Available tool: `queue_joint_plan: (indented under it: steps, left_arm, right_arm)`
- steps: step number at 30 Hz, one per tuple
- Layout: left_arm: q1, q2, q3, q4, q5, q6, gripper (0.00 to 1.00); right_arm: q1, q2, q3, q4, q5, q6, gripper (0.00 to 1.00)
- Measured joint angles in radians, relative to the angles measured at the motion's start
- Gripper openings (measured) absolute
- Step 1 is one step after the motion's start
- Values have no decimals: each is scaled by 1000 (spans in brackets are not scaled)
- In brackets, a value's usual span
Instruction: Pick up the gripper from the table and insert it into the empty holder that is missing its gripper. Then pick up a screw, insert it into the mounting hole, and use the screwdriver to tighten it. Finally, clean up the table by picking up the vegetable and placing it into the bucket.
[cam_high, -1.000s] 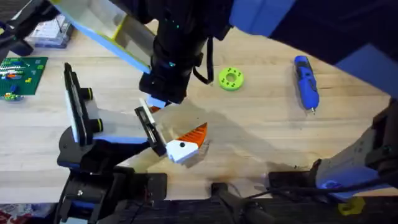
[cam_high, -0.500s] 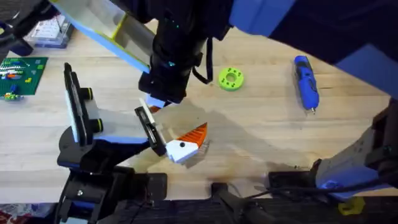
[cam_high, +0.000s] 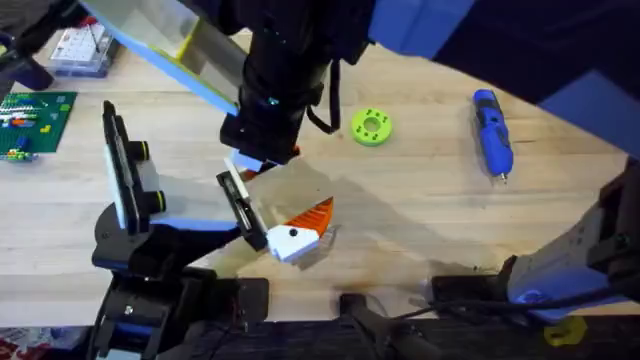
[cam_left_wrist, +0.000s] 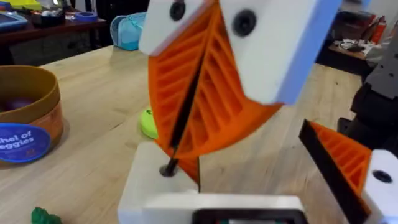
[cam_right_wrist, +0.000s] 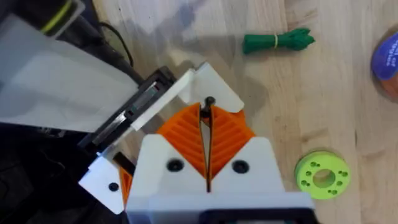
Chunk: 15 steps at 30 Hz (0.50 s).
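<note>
My right gripper (cam_right_wrist: 207, 111) is shut on a small black screw (cam_right_wrist: 209, 101), holding it tip-down on the white gripper finger (cam_right_wrist: 205, 84) seated in the black holder (cam_high: 240, 205). From the left wrist, the screw (cam_left_wrist: 168, 168) touches that finger's white top (cam_left_wrist: 211, 202). The left gripper (cam_left_wrist: 249, 168) is open; its other orange-padded finger (cam_left_wrist: 345, 168) stands well apart. The blue screwdriver (cam_high: 491, 130) lies at the far right of the table (cam_high: 420, 190). The green vegetable (cam_right_wrist: 277, 42) lies beside the orange-brown bucket (cam_left_wrist: 28, 118).
A lime-green ring (cam_high: 371, 126) lies just right of the right arm. An upright black plate with yellow-ringed knobs (cam_high: 122, 170) stands at the left. A green circuit board (cam_high: 35, 118) and a clear box (cam_high: 80, 50) sit at the far left.
The right arm has edged very slightly toward the far left while holding the screw. Nothing else has moved.
</note>
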<state>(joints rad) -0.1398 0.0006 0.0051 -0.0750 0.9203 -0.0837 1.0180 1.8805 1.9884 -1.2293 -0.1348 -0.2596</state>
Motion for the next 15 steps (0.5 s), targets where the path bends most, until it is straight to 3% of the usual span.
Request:
queue_joint_plan:
  steps: [15]
  left_arm:
    - [0, 0, 0, 0, -1, -9, 987]
  right_arm:
    - [0, 8, 0, 9, 14, 0, 4]
